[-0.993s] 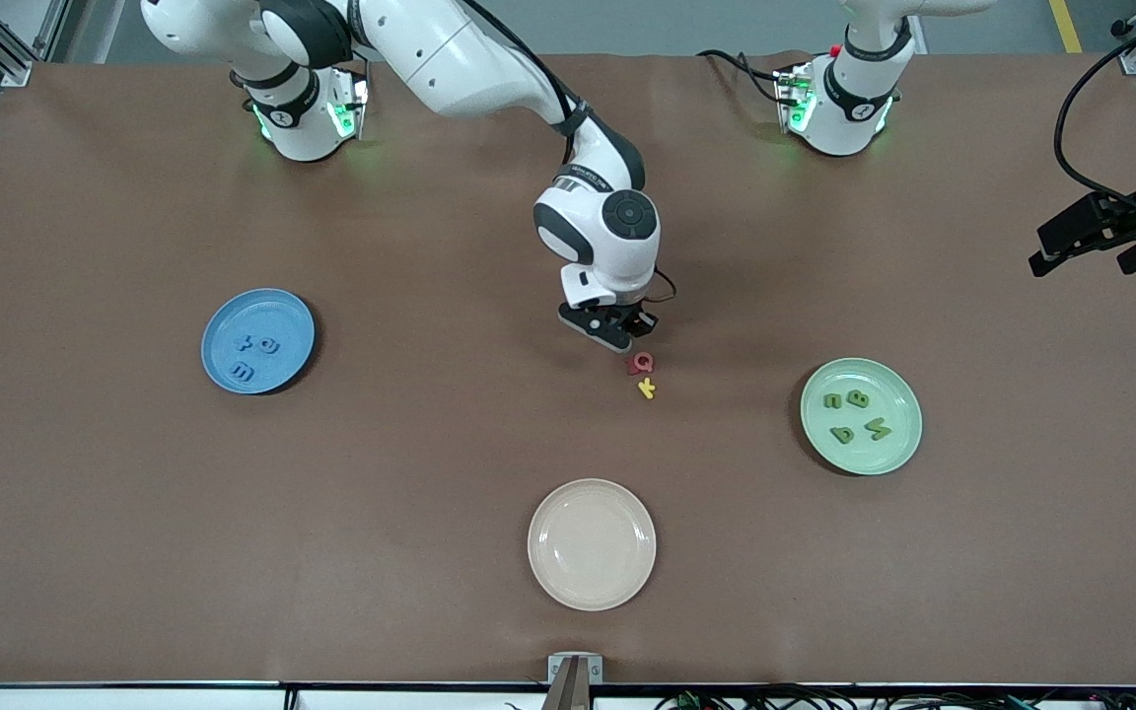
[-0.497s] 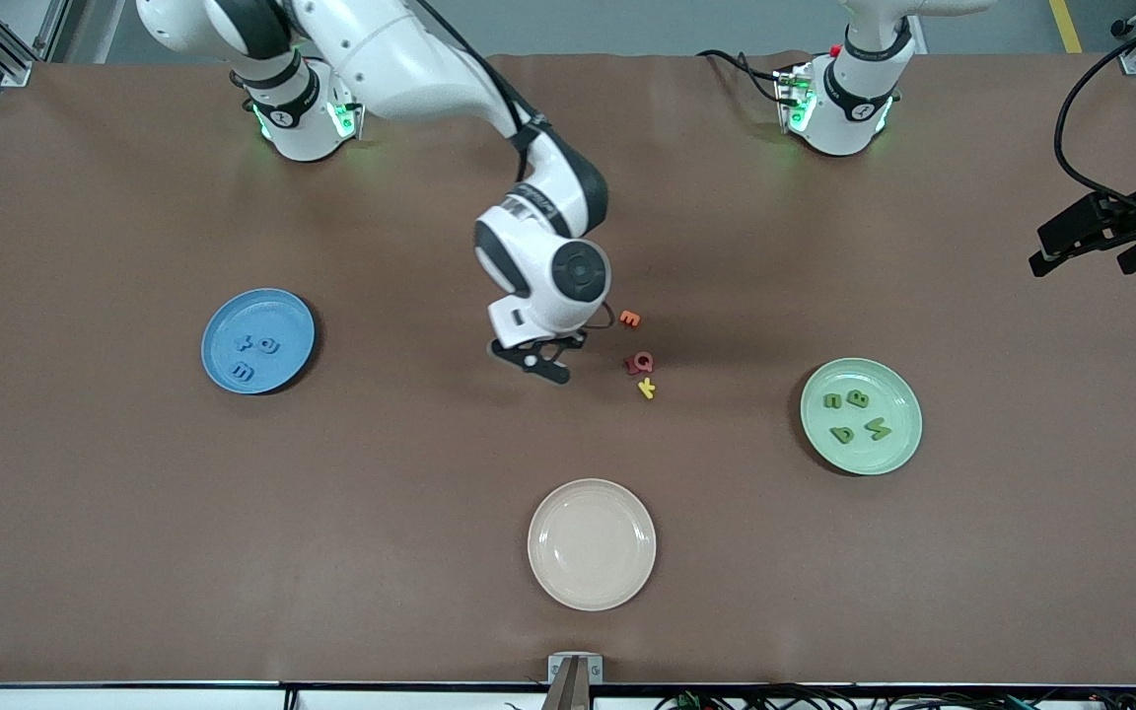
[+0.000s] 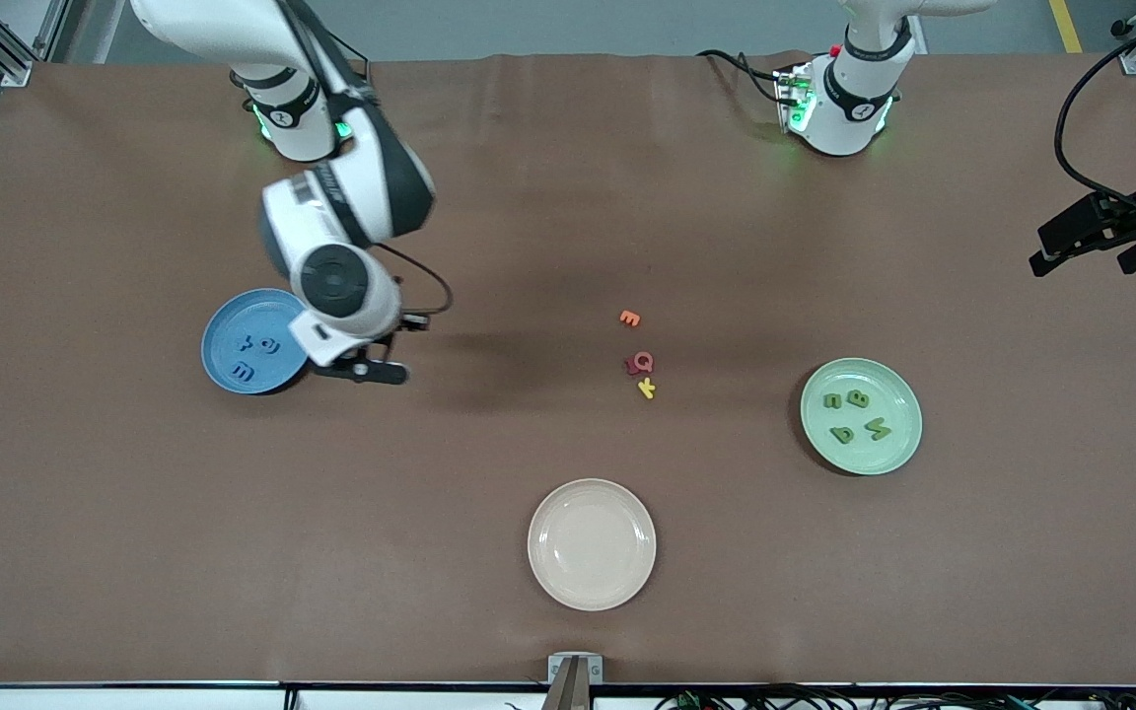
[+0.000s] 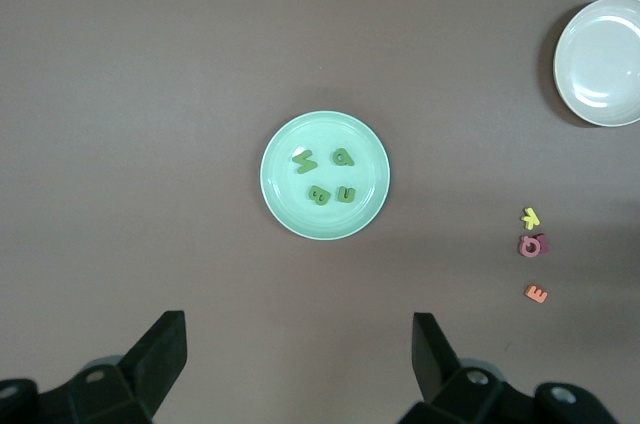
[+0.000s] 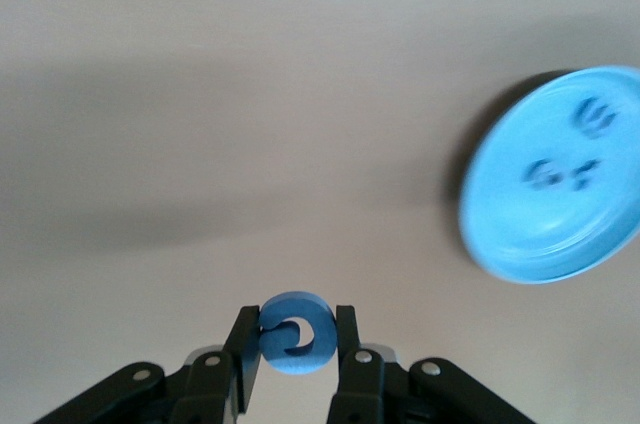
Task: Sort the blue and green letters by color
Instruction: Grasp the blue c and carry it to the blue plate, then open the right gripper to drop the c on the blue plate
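We grip round blue letter (image 5: 293, 334) in right gripper (image 5: 293, 344), up beside blue plate (image 3: 223, 370) (three blues there already). Four green letters (image 3: 856, 414) sit on green plate (image 3: 908, 444). Left gripper (image 4: 300, 364) waits high over it, fingers spread wide.

Right claw (image 5: 292, 344) pinched on something, aloft; left claw (image 4: 298, 359) waits, spread.

Cream plate (image 3: 592, 544); orange (image 3: 630, 319), red (image 3: 639, 363), yellow letters (image 3: 647, 389).
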`<act>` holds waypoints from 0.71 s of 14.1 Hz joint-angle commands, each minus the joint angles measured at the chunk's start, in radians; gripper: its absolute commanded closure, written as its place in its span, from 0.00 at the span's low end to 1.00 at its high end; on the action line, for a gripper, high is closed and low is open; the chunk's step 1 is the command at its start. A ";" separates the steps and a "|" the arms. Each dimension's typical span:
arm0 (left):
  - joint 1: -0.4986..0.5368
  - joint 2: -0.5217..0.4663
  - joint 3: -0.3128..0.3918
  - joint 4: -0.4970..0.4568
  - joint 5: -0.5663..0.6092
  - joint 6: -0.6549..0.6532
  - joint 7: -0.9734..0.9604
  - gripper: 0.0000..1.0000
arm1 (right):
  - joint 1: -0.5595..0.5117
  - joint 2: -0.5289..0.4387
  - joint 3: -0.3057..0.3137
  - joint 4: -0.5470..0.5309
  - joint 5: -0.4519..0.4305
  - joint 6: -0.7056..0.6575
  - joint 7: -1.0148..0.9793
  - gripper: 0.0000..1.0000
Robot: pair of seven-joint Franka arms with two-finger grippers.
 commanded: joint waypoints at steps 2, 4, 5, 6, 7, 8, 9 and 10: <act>-0.001 0.000 0.000 0.009 0.017 -0.015 0.002 0.01 | -0.146 -0.129 0.023 -0.174 -0.053 0.071 -0.221 1.00; -0.001 0.000 0.000 0.009 0.016 -0.015 0.000 0.01 | -0.221 -0.155 0.023 -0.222 -0.070 0.094 -0.315 1.00; -0.001 0.000 0.000 0.009 0.016 -0.015 0.000 0.01 | -0.244 -0.169 0.023 -0.245 -0.071 0.110 -0.352 1.00; -0.001 0.000 0.000 0.007 0.016 -0.015 0.000 0.01 | -0.267 -0.181 0.023 -0.267 -0.071 0.116 -0.386 1.00; 0.003 0.000 0.000 0.007 0.016 -0.015 0.003 0.01 | -0.289 -0.189 0.023 -0.276 -0.071 0.119 -0.406 1.00; 0.013 0.000 0.000 0.007 0.016 -0.016 0.008 0.01 | -0.310 -0.192 0.023 -0.282 -0.071 0.116 -0.429 1.00; 0.015 0.000 0.000 0.007 0.016 -0.015 0.011 0.01 | -0.335 -0.193 0.023 -0.290 -0.071 0.119 -0.458 1.00; 0.015 0.000 0.000 0.007 0.016 -0.015 0.011 0.01 | -0.351 -0.198 0.023 -0.296 -0.071 0.121 -0.483 0.97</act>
